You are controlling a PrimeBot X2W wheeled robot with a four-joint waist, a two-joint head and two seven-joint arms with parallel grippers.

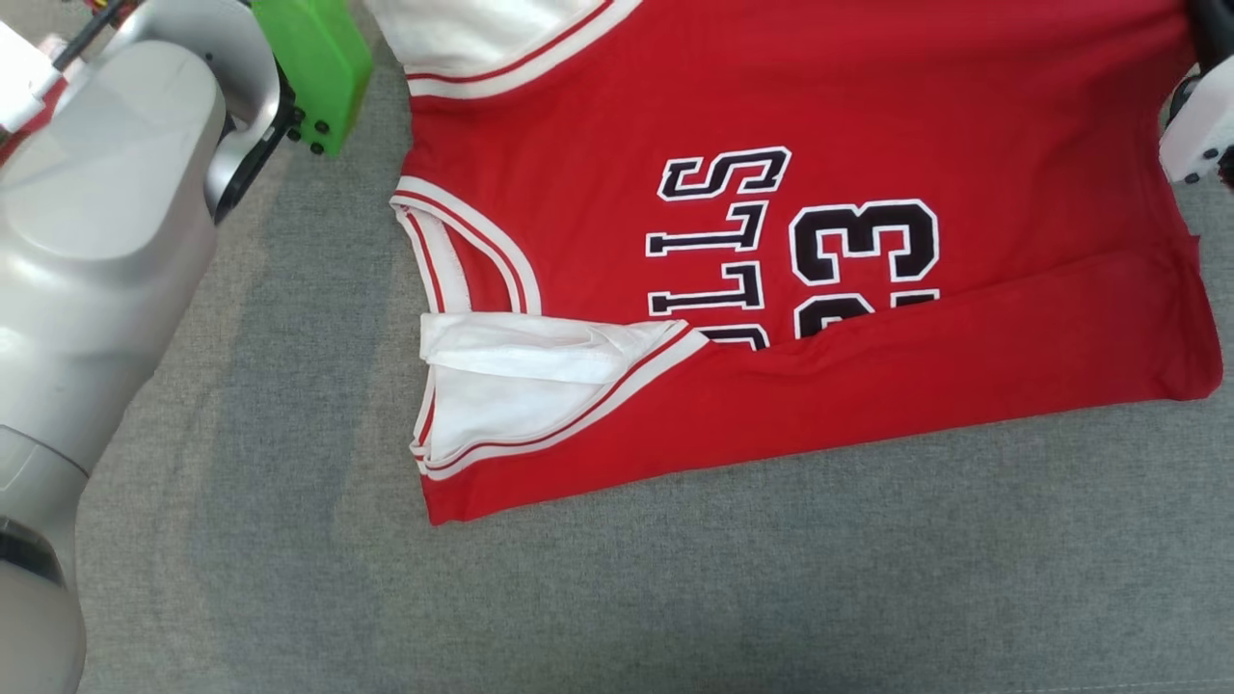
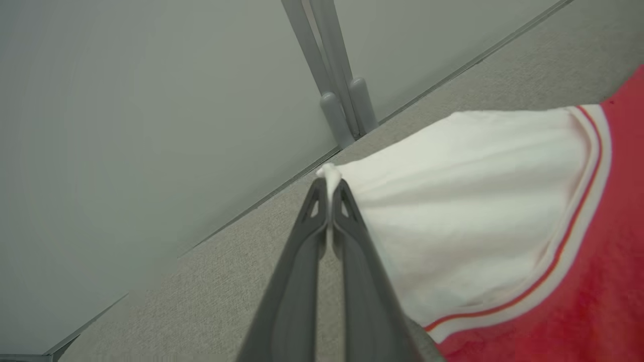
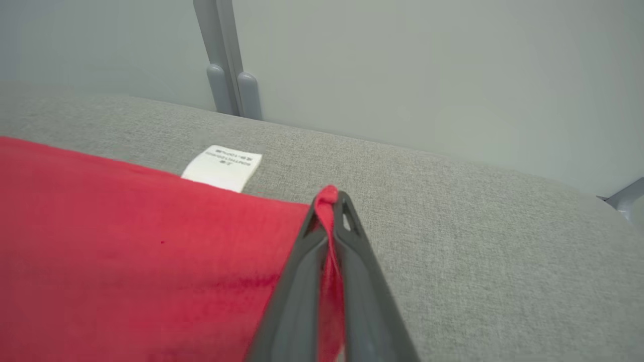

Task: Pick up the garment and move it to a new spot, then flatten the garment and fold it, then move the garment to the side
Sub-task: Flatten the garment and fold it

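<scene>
The garment (image 1: 771,241) is a red jersey with white sleeves, black lettering and the number 23, lying on the grey cloth surface (image 1: 675,578) with its near edge folded over. In the left wrist view my left gripper (image 2: 329,188) is shut on the tip of a white sleeve (image 2: 478,211). In the right wrist view my right gripper (image 3: 329,201) is shut on a red corner of the garment (image 3: 126,241), beside a white care label (image 3: 221,166). The pale left forearm (image 1: 87,270) fills the head view's left side; a piece of the right arm (image 1: 1200,125) shows at the right edge.
A green block (image 1: 313,63) sits on the left wrist at the upper left of the head view. A pale wall with a grey upright post (image 3: 226,65) stands behind the far edge of the cloth surface. Bare grey cloth lies in front of the garment.
</scene>
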